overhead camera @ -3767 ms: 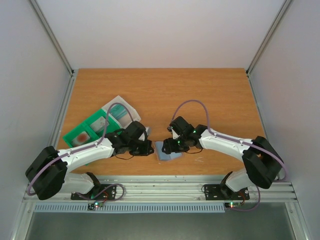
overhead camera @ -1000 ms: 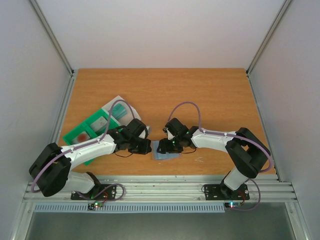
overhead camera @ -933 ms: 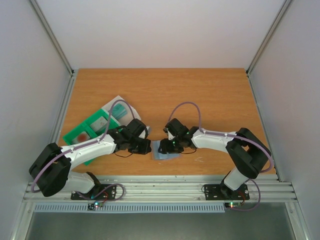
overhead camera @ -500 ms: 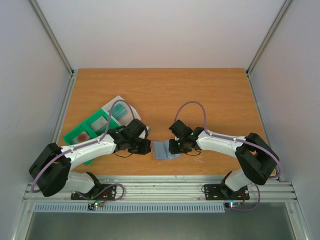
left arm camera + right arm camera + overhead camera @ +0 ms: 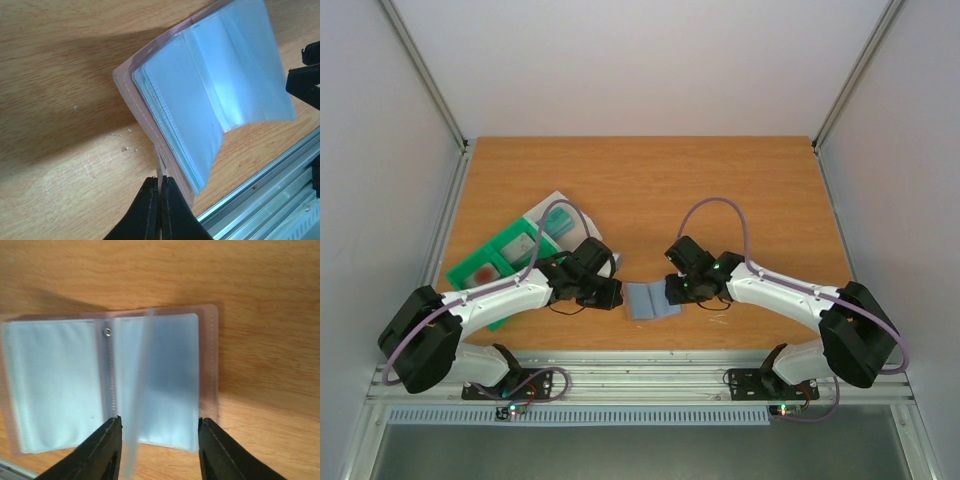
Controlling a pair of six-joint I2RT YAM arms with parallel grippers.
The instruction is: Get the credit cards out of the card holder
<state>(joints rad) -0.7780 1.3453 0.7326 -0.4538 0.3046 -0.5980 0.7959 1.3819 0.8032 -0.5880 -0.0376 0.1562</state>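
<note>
The card holder lies open near the table's front edge, showing a pinkish-grey cover and pale-blue clear sleeves. In the left wrist view it fans open with stacked sleeves. My left gripper is shut on the cover's edge. My right gripper is open just above the holder's right half, holding nothing. One sleeve page stands up, blurred, between the jaws. I cannot make out separate credit cards among the sleeves.
A green compartment tray and a clear plastic box lie behind my left arm. The aluminium rail runs along the table's front edge, close below the holder.
My right gripper has moved slightly to the right over the holder, which has shifted a little. My left gripper has stayed shut on the cover's edge.
</note>
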